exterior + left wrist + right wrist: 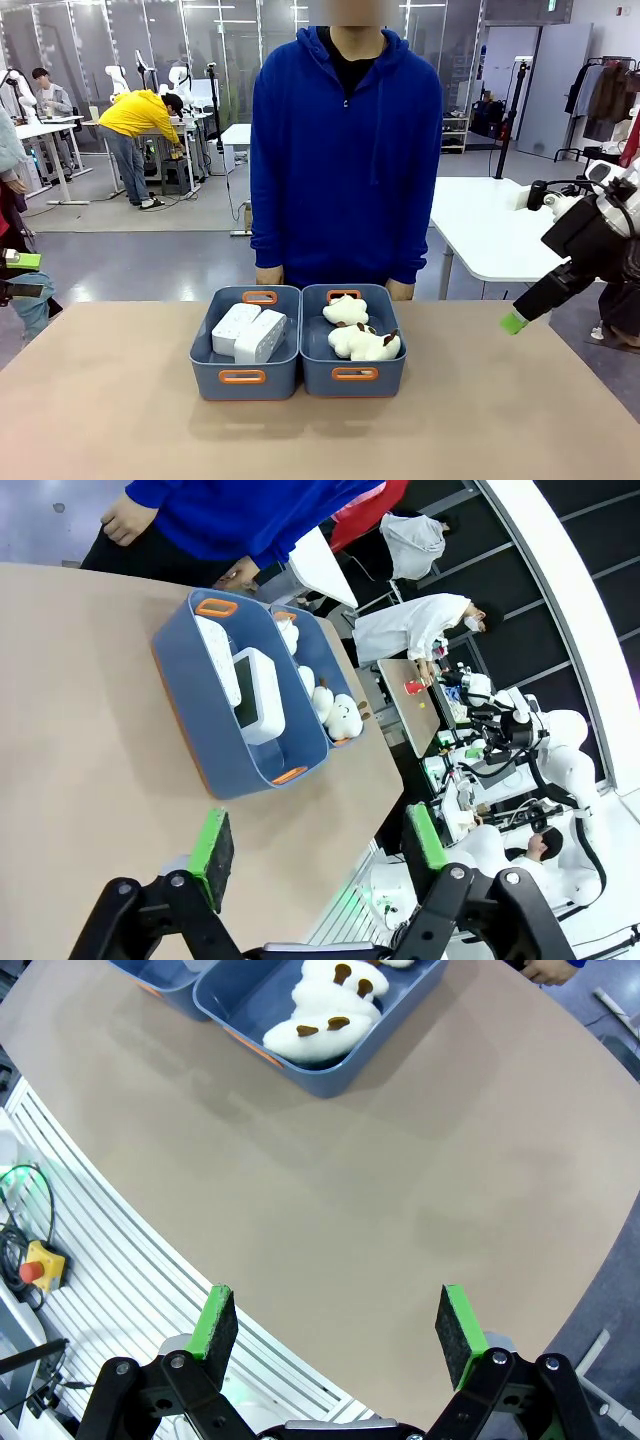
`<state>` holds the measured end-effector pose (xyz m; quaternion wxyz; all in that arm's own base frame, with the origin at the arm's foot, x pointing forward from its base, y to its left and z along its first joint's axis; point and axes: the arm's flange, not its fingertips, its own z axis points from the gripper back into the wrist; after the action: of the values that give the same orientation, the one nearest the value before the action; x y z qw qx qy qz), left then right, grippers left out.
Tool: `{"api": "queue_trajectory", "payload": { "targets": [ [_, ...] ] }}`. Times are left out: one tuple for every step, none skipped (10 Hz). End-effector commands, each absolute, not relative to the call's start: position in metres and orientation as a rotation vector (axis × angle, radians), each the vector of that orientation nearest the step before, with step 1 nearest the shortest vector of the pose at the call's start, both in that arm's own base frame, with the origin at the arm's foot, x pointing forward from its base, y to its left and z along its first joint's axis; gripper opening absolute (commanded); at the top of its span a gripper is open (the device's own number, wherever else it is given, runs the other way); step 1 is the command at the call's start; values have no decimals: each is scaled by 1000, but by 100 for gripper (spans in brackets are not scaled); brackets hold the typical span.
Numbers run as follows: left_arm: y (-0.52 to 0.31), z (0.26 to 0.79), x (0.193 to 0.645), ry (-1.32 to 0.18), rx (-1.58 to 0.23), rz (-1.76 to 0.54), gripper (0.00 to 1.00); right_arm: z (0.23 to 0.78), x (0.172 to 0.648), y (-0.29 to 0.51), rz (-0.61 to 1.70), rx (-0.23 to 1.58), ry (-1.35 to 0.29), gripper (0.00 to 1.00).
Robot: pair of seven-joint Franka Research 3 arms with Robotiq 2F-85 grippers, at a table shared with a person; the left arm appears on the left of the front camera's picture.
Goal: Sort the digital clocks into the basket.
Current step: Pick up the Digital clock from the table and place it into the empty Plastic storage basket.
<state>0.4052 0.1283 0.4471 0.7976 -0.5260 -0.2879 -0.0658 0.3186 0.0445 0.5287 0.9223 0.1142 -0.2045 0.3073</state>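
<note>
two white digital clocks (249, 334) lying side by side, touching, inside the left blue-grey basket (244, 377) near the table's (120, 420) far edge. cream cloud-shaped soft toys (358, 330) in the twin basket (354, 376) just beside it. person in a blue hoodie (345, 150) standing behind both. left gripper (318, 848) above the bare table, jaws wide apart, holding nothing. right gripper (338, 1325) raised off the table's right side, jaws spread wide, empty too.

Readable text: none in any view.
Clock faces (250, 335): no digits legible.
Signs, labels: too small or blurred.
</note>
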Motion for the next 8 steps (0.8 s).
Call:
{"api": "queue_trajectory", "payload": {
  "targets": [
    [130,451,407,-603,-1143,-132,86,528,320,43,633,227,-429,100],
    [130,451,407,-603,-1143,-132,86,528,320,43,633,227,-429,100],
    [130,451,407,-603,-1143,-132,86,528,320,43,633,227,-429,100],
    [130,451,407,-603,-1143,-132,86,528,320,43,633,227,-429,100],
    [130,451,407,-603,-1143,-132,86,528,320,43,633,227,-429,100],
    [130,451,407,-603,-1143,-132,86,528,320,43,633,227,-429,100],
    [130,451,407,-603,-1143,-132,86,528,320,43,633,227,-429,100],
    [130,451,407,-603,-1143,-132,86,528,320,43,633,227,-429,100]
  ]
}}
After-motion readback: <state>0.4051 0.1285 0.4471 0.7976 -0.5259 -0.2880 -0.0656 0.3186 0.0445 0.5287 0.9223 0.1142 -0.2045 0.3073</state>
